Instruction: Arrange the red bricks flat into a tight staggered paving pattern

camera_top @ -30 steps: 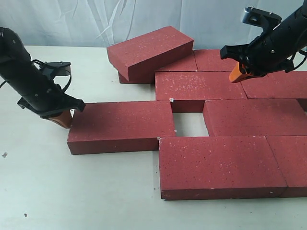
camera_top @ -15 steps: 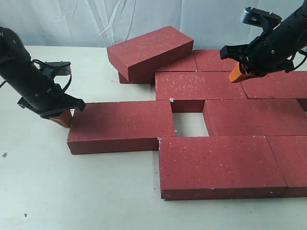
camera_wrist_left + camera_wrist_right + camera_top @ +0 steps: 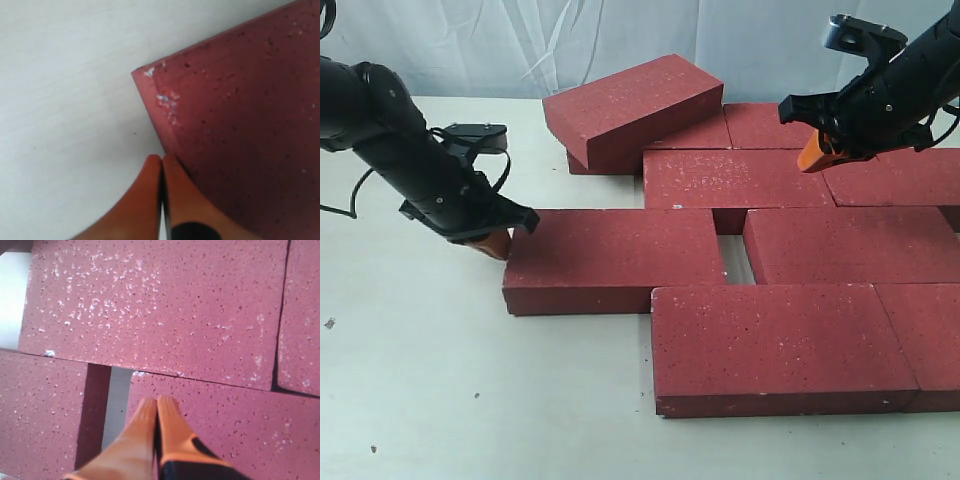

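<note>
Now, left gripper (image 3: 492, 243): jaws together, tips touching the pushed brick (image 3: 615, 255) at its end face, near a chipped corner.
Brick axis: flat, long side running away from those tips toward a narrow gap (image 3: 737, 266).
Handling: likely heavy, rigid, gritty, with chip-prone corners; shove the end face rather than pinch.
Right gripper (image 3: 812, 155): jaws together, above the laid red bricks (image 3: 790, 340).

**Fig.** Pale cream, smooth flat tabletop (image 3: 470, 400): fills foreground & left side of ext. view, matte finish. Crinkled white sheet backdrop (image 3: 450, 45): hangs behind the tabletop's far edge, w/ soft folds & creases running diagonally. Small dark fleck (image 3: 329, 323): lies on tabletop nr left edge; second, smaller fleck (image 3: 373, 449) nr lower-left corner, well apart from the first.
</note>
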`<action>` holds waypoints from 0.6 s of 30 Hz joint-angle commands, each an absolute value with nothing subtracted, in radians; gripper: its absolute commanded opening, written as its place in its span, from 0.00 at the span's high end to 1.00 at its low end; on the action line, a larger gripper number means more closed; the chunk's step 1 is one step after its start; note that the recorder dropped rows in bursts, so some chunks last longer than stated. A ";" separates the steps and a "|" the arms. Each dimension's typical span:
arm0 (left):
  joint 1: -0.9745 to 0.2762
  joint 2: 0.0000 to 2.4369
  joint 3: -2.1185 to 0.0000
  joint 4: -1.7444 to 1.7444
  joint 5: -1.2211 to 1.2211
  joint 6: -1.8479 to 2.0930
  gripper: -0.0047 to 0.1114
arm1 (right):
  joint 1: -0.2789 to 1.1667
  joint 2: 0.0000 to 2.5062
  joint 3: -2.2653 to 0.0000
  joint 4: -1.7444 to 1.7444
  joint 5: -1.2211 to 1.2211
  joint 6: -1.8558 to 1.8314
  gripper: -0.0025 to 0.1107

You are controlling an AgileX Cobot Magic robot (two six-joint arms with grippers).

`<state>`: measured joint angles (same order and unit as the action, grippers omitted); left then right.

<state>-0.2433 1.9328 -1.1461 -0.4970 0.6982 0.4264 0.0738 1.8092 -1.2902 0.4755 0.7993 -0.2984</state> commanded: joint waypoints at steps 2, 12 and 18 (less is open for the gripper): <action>-0.254 1.933 -1.143 -0.550 0.687 0.429 0.96 | 0.071 1.810 -1.288 0.472 0.799 -0.303 0.98; -0.222 1.933 -1.143 -0.417 0.729 0.400 0.96 | 0.071 1.810 -1.288 0.472 0.799 -0.306 0.98; -0.184 1.933 -1.143 -0.434 0.727 0.376 0.96 | 0.071 1.810 -1.288 0.472 0.797 -0.306 0.98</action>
